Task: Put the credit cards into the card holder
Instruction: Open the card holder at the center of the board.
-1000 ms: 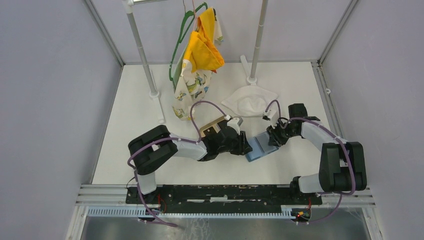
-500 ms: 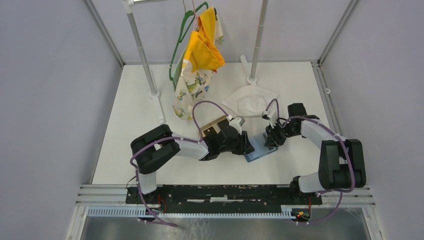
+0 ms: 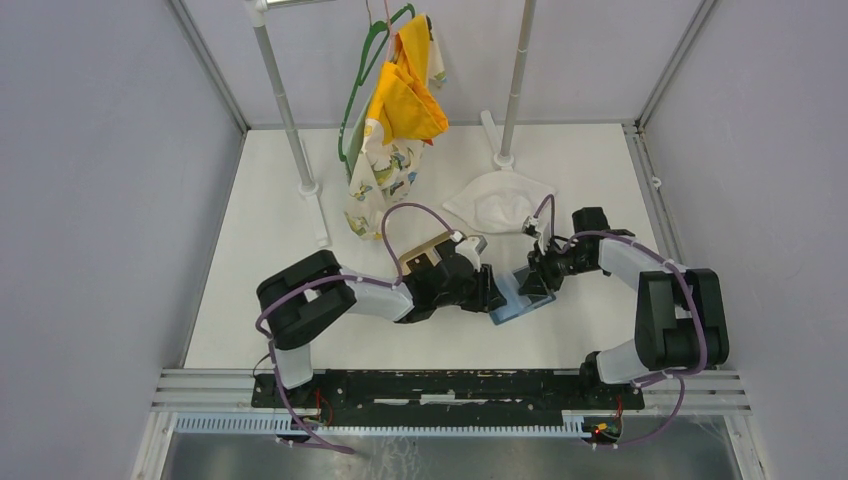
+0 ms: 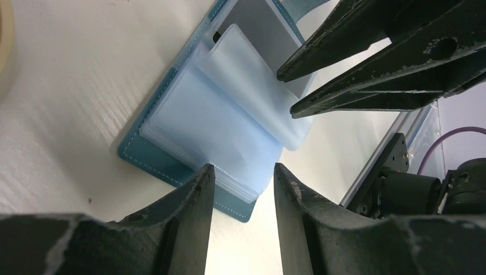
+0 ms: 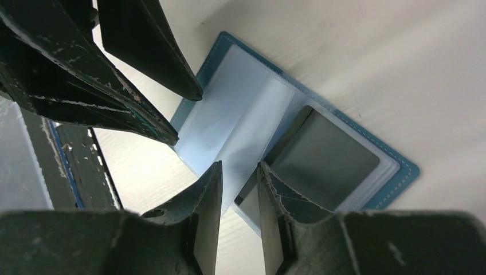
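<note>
The blue card holder [image 3: 512, 302] lies open on the table between both grippers, its clear sleeves fanned [image 4: 218, 123]. One black card [image 5: 324, 157] sits inside a sleeve on the holder's right half. I cannot make out a second card. My left gripper [image 4: 243, 169] is open, its fingertips [image 4: 203, 175] over the near edge of the sleeve stack. My right gripper [image 5: 239, 167] is open by a narrow gap, and one raised clear sleeve leaf [image 5: 252, 129] stands in that gap. In the top view the two grippers, left [image 3: 492, 294] and right [image 3: 536, 280], face each other across the holder.
A tan tray [image 3: 425, 250] lies just behind my left wrist. A white cloth [image 3: 500, 203] lies behind the right gripper. A clothes rack [image 3: 285, 100] with a green hanger and yellow garments [image 3: 400, 110] stands at the back. Cage walls enclose the table.
My right gripper has edged left over the open holder and now covers more of its right half. My left gripper has hardly moved.
</note>
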